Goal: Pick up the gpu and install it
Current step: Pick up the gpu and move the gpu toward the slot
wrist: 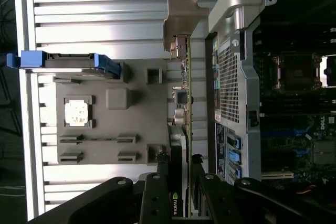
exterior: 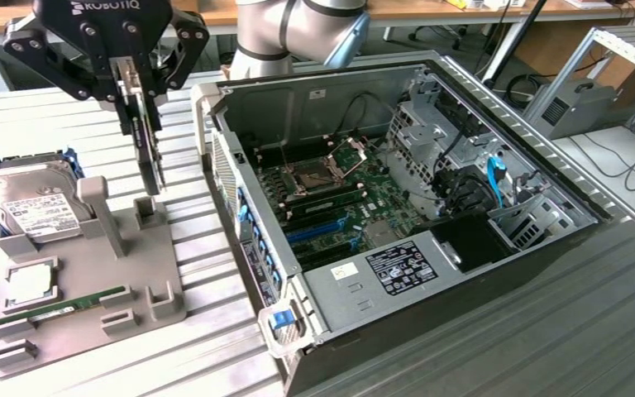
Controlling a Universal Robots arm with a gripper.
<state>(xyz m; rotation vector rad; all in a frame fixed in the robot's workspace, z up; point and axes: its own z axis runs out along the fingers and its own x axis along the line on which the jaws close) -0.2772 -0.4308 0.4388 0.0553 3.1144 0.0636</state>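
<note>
The gpu, a thin dark card, hangs edge-down in my gripper, whose fingers are shut on its upper part. Its lower end is just above a post of the grey fixture, at the exterior view's left of the open computer case. In the wrist view I see the gpu edge-on, with its silvery bracket at the far end. My gripper clamps the card from both sides. The card lies between the fixture and the case wall.
On the fixture lie a hard drive, a processor chip and a green memory stick. The case lies on its side with the motherboard exposed, cables and drive cages at its right. The ribbed metal table surrounds everything.
</note>
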